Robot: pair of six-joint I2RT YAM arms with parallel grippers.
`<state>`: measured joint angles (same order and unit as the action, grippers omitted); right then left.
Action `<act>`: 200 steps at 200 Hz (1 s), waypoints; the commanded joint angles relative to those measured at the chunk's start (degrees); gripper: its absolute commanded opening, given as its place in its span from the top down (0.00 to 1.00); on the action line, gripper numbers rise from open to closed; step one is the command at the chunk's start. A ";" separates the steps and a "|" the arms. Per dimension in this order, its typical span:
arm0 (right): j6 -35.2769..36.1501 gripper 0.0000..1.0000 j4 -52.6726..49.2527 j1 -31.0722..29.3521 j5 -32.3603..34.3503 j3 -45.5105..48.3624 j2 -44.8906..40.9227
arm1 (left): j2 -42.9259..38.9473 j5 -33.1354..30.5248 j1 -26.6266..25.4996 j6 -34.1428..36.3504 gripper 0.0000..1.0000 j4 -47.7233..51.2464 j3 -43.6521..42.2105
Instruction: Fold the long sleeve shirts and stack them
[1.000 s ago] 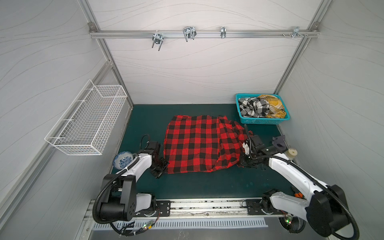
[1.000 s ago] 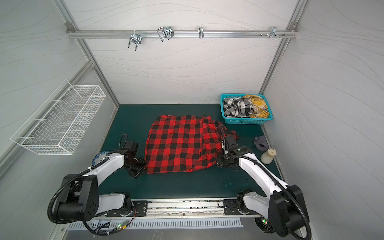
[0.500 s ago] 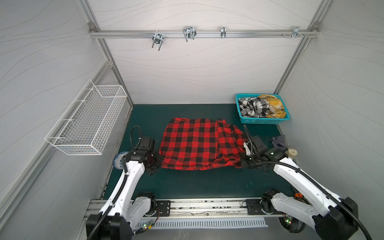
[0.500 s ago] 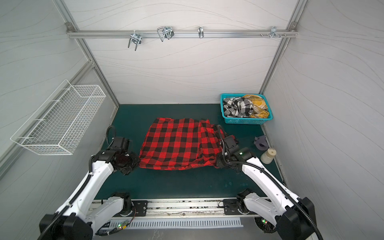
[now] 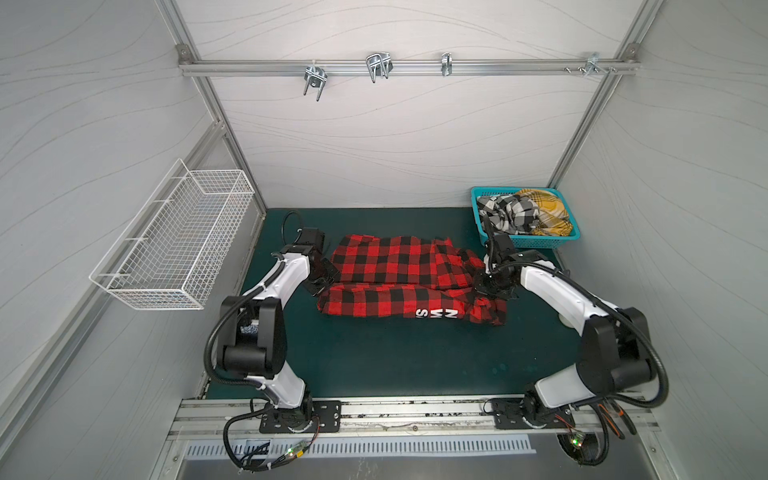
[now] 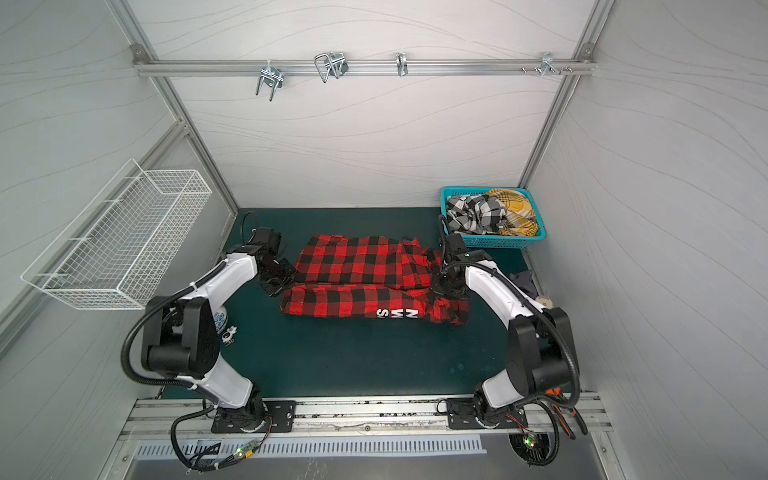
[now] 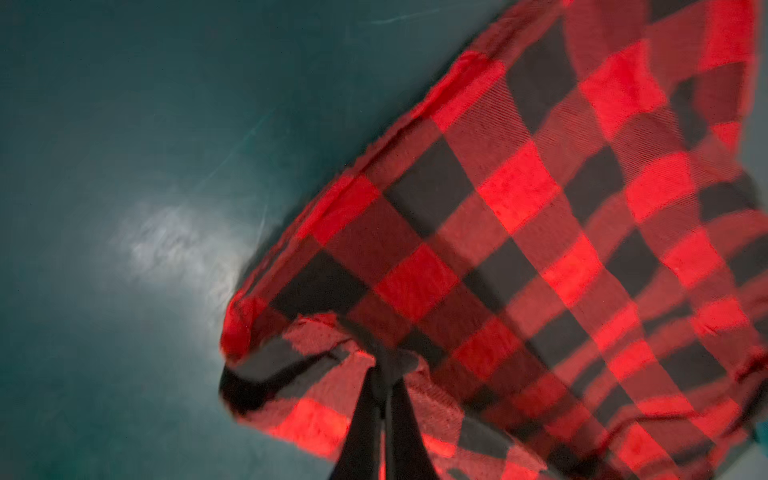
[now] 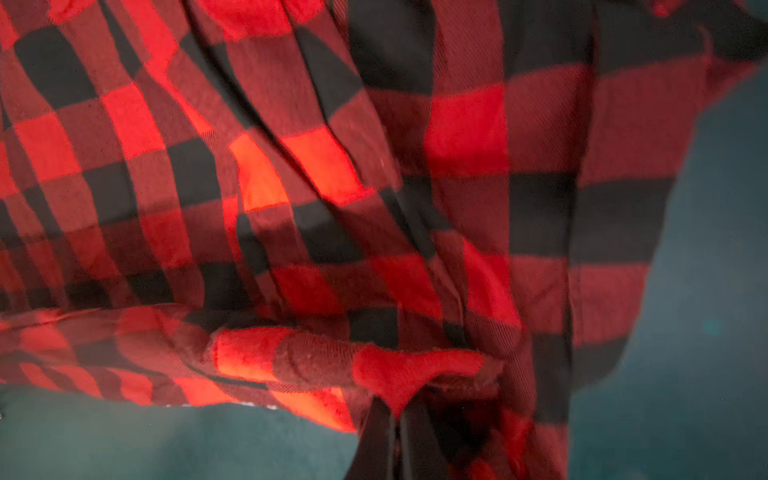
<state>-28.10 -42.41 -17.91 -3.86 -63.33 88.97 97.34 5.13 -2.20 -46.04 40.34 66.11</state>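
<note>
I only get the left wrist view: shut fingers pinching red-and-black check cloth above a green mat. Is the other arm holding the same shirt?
Observer: Yes. The right gripper is shut on the opposite end of the red-and-black shirt.
Operator: Are there other shirts around?
Observer: Two. A black-and-white shirt and a yellow plaid shirt lie bunched in a blue-green basket at the back right corner of the mat.
Operator: Any marking on the held shirt?
Observer: White block letters show on its near strip, toward the right arm's side.
</note>
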 commanded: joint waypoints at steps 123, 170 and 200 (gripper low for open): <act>-0.47 0.36 -9.84 -2.41 3.86 4.04 -5.64 | -6.75 3.12 -7.00 -4.82 0.67 -0.66 -7.62; 0.00 0.44 -3.89 -1.65 0.14 7.78 3.41 | 0.00 5.00 -5.73 -6.00 0.80 -3.49 -9.85; -1.24 0.50 -5.35 -2.96 -0.43 10.06 3.21 | 0.05 5.27 -1.46 -4.50 0.85 -3.31 -13.01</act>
<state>-27.88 -46.68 -19.88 -2.66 -54.43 93.23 97.32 9.69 -6.92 -50.72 36.60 55.88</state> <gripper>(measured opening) 0.505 0.165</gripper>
